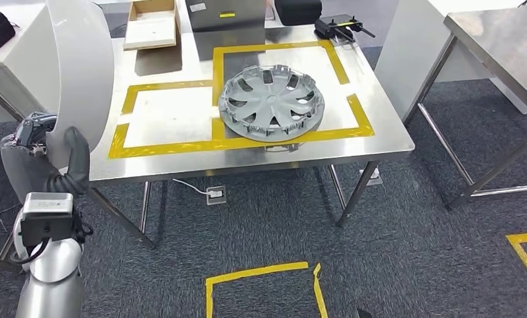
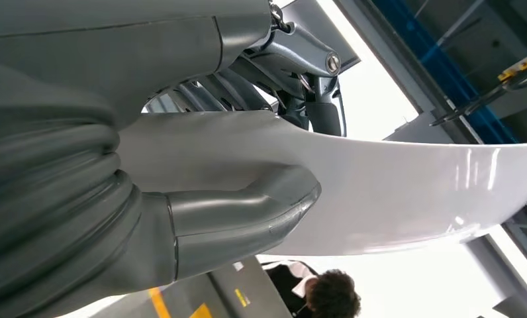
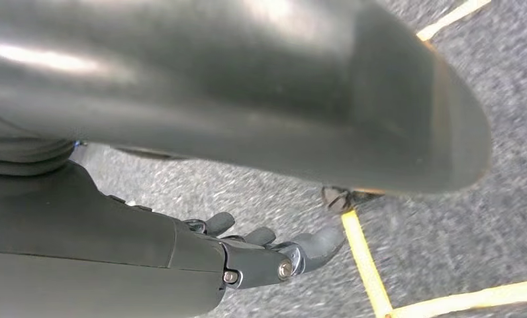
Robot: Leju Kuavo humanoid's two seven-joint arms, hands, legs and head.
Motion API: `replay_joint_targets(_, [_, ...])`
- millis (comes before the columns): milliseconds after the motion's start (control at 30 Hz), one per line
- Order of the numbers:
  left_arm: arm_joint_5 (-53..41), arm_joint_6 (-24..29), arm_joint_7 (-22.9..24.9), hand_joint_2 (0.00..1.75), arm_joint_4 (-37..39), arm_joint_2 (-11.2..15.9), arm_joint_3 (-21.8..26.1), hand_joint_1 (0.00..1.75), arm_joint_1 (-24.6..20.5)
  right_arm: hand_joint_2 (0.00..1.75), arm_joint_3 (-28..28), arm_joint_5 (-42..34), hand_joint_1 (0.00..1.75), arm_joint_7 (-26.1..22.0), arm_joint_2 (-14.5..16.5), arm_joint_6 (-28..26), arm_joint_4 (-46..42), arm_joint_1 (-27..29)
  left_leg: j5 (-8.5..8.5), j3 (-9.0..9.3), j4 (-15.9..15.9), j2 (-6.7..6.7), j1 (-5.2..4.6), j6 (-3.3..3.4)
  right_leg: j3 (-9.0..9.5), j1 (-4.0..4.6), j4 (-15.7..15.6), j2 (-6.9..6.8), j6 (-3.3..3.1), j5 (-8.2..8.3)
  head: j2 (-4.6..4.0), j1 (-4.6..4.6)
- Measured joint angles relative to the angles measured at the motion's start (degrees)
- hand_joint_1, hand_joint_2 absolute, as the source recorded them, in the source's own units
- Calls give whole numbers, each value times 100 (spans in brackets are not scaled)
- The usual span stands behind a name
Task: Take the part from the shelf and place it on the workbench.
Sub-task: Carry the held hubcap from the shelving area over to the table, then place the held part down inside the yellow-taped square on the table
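A: Where is the part, relative to the hand?

B: The white curved panel (image 1: 82,73) is held up at the left of the head view, above the near-left corner of the steel desk (image 1: 380,136). The left hand (image 1: 52,156) grasps its lower edge. In the left wrist view the thick grey thumb (image 2: 247,212) presses one face of the panel (image 2: 406,192) and the darker fingers (image 2: 294,73) wrap the other face.

A: How does the panel look?

B: Glossy, smooth, white, bent in a broad arc like a fender or cover. It stands roughly upright, hiding part of the desk's left side.

A: And the right hand?

B: The right hand (image 3: 267,255) hangs over grey carpet (image 3: 446,218) marked with yellow tape (image 3: 363,265). Its fingers are loosely extended and apart, holding nothing.

A: What lies on the desk?

B: A silver wheel cover (image 1: 271,103) lies flat, spanning the taped yellow outlines (image 1: 175,146) toward the right. At the far edge sits a shallow wooden tray (image 1: 151,25); I cannot tell what is in it. Beside it stands a grey metal box (image 1: 228,16), and further right a black device with antennas (image 1: 340,28).

A: Anyone nearby?

B: A person's dark-haired head (image 2: 334,295) shows in the left wrist view.
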Motion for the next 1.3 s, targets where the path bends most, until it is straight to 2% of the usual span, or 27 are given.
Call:
replay_joint_targets(33, [0, -1, 1, 175, 2, 2, 3, 175, 19, 0, -1, 0, 0, 1, 0, -1, 0, 2, -177, -205, 203, 4, 8, -14, 76, -2, 0, 4, 4, -67, 0, -2])
replay_joint_targets(67, [0, -4, 1, 175, 3, 2, 5, 175, 33, 0, -1, -1, 0, 4, 0, -1, 0, 8, -287, -337, 244, 9, 12, -22, 164, -6, 1, 10, 11, -140, 0, -1])
replay_joint_targets(100, [0, -9, 0, 175, 4, 2, 5, 175, 39, 0, -2, -1, 0, 9, 0, -2, 0, 12, -283, -390, 124, 14, 14, -28, 261, -11, 1, 19, 21, -215, 0, -2])
replay_joint_targets(133, [0, -16, 0, 175, 5, 2, 5, 175, 40, 0, -2, -4, 0, 17, 0, -2, 1, 12, -111, -372, -153, 19, 16, -29, 366, -16, 1, 27, 32, -294, 0, -3])
replay_joint_targets(200, [0, -36, -1, 175, 16, 2, 5, 175, 35, 0, -7, -12, 0, 34, 0, -2, 3, 7, 637, -267, -912, 26, 14, -10, 525, -16, 17, 39, 70, -453, 0, -6])
replay_joint_targets(233, [-1, -50, 1, 175, 27, 1, 5, 175, 34, 0, -10, -16, 0, 44, 0, -2, 5, 0, 966, -225, -1186, 29, 8, 24, 568, -11, 21, 46, 100, -520, 0, -9])
replay_joint_targets(267, [-1, -60, 4, 175, 37, -2, 6, 175, 34, 0, -15, -18, 0, 50, 0, -2, 7, -4, 1182, -211, -1341, 31, 3, 67, 595, -5, 26, 52, 135, -568, 0, -8])
replay_joint_targets(300, [-2, -67, 6, 175, 43, -6, 7, 175, 28, 0, -19, -19, 0, 55, 0, -2, 8, -9, 1231, -207, -1384, 30, -4, 116, 612, 4, 49, 57, 169, -582, 0, -4])
replay_joint_targets(333, [-2, -71, 8, 175, 44, -12, 7, 175, 20, 0, -23, -19, 0, 57, -1, -2, 8, -9, 1201, -176, -1373, 25, 2, 161, 576, 6, 115, 61, 198, -557, 0, 2])
replay_joint_targets(367, [-2, -69, 6, 175, 39, -19, 9, 175, 9, 0, -26, -20, 0, 56, -3, -2, 9, -8, 1177, -142, -1381, 22, 10, 198, 487, 5, 293, 56, 226, -489, 0, 9])
replay_joint_targets(433, [-2, -68, 0, 175, 36, -34, 11, 175, -11, 0, -31, -19, 0, 52, -6, 1, 9, -17, 1097, -39, -1402, 22, 28, 256, 82, -7, 934, 31, 285, -391, 0, 24])
replay_joint_targets(467, [-2, -68, -2, 175, 38, -40, 11, 175, -14, 0, -32, -17, 0, 55, -7, 5, 9, -21, 1046, 12, -1407, 26, 27, 275, -181, -20, 1298, 13, 319, -464, 0, 29])
replay_joint_targets(533, [-2, -68, -2, 175, 57, -46, 12, 175, -13, 0, -32, -2, 0, 69, -7, 19, 9, -15, 932, 126, -1407, 22, 26, 292, -636, -43, 1795, -9, 364, -847, 0, 34])
replay_joint_targets(567, [-2, -68, -2, 175, 70, -45, 13, 175, -10, 0, -32, 7, 0, 74, -7, 29, 9, -6, 874, 195, -1407, 18, 25, 292, -763, -48, 1845, -14, 373, -999, 0, 35])
replay_joint_targets(600, [-2, -68, -5, 175, 84, -43, 15, 175, -6, 0, -32, 19, 0, 76, -7, 41, 9, 1, 818, 270, -1407, 13, 25, 288, -807, -50, 1736, -17, 368, -1018, 0, 35])
replay_joint_targets(633, [-1, -68, -9, 175, 98, -39, 20, 175, -3, 0, -32, 26, 0, 79, -7, 64, 9, 5, 762, 350, -1407, 10, 23, 280, -767, -47, 1466, -18, 351, -876, 0, 34])
replay_joint_targets(733, [-15, -68, -13, 175, 184, -24, 52, 175, -9, 0, -32, 33, 0, 121, -13, 175, 9, 7, 614, 531, -1398, 3, 9, 220, -488, 9, 338, -19, 229, 19, 0, 31])
replay_joint_targets(767, [-48, -68, -8, 175, 235, -14, 67, 175, -16, 0, -33, 28, 0, 139, -16, 202, 9, 9, 577, 555, -1398, -4, 2, 187, -436, 31, 137, -16, 192, 208, 0, 31])
replay_joint_targets(800, [-105, -60, -19, 175, 301, 0, 79, 175, -27, 0, -34, 22, 0, 152, -16, 216, 9, 10, 551, 562, -1386, -12, -8, 160, -412, 40, 57, -14, 179, 290, 0, 30])
replay_joint_targets(933, [-482, 43, -190, 175, 733, 61, 104, 175, -190, 0, -66, -25, 0, 184, 0, 246, 9, -6, 517, 634, -1434, 1, -14, 172, -349, 29, 32, 6, 206, 311, 0, 8])
replay_joint_targets(1067, [-1011, 274, -350, 175, 1357, 63, 95, 175, -441, 0, -116, -78, 0, 189, 23, 278, 9, -14, 483, 720, -1545, 11, -19, 135, -317, 32, 30, 6, 134, 255, 0, 10])
replay_joint_targets(1200, [-1621, 831, -426, 175, 2150, -17, 32, 175, -753, 0, -142, -78, 0, 203, 51, 280, 9, -14, 481, 734, -1574, 18, -18, 117, -306, 35, 29, 7, 125, 245, 0, 9])
replay_joint_targets(1300, [-2337, 1422, -304, 175, 2871, -85, -55, 175, -1005, 0, -146, -11, 0, 272, 52, 265, 9, -17, 490, 733, -1576, 19, -16, 103, -303, 36, 30, 7, 122, 248, 0, 12])
